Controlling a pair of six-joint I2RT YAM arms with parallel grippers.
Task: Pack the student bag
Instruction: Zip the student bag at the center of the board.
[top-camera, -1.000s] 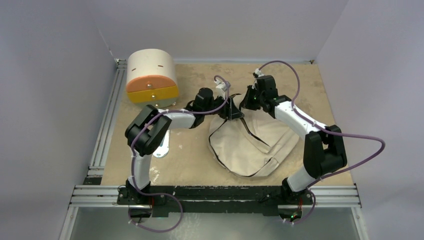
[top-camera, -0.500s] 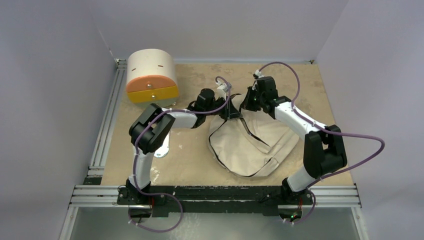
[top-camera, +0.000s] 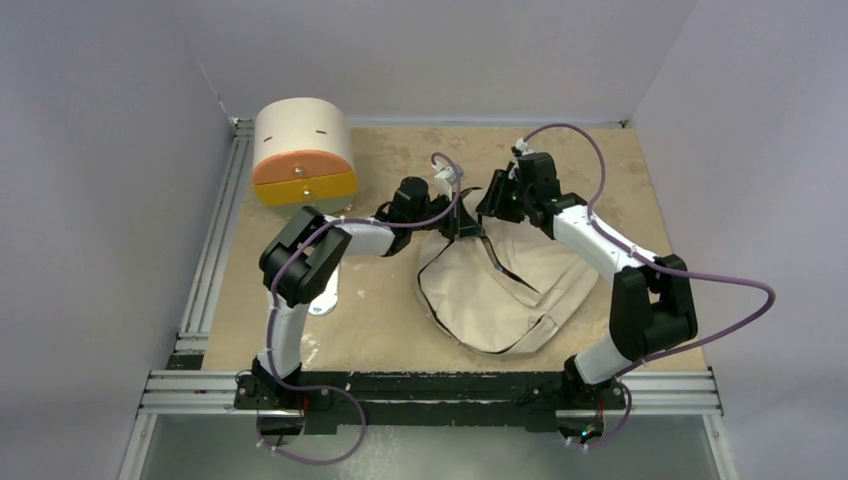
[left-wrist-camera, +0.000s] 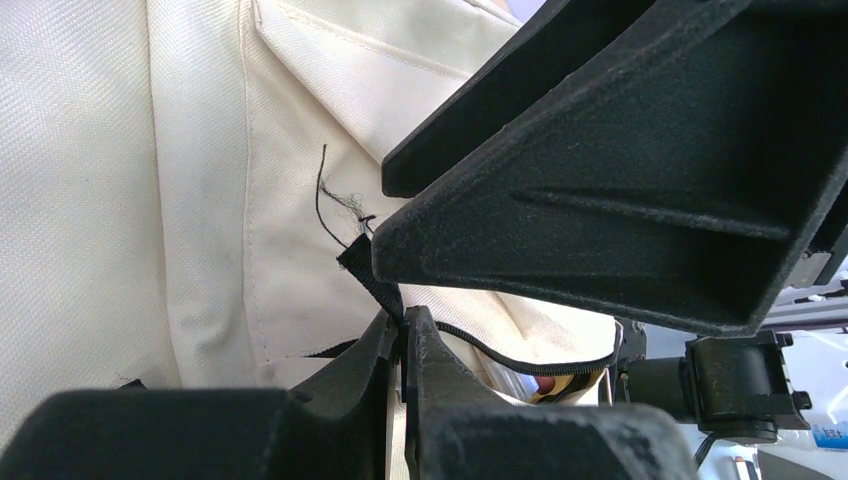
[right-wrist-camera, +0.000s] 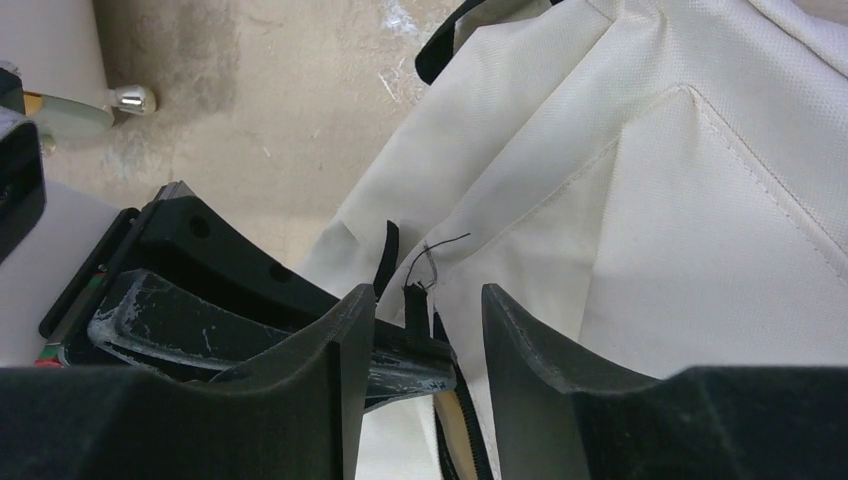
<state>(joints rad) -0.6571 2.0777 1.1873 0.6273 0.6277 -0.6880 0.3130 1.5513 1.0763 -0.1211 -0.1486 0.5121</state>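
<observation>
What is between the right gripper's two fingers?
The black tab of the student bag, pinched by the shut left gripper; the right wrist view shows it.

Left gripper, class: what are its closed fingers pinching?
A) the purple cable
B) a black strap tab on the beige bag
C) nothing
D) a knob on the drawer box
B: the left wrist view shows the left gripper shut on a black strap tab of the student bag.

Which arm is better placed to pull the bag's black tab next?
Probably the left. The left gripper is shut on the black tab at the top of the student bag. The right gripper stands open around that tab, gripping nothing.
</observation>
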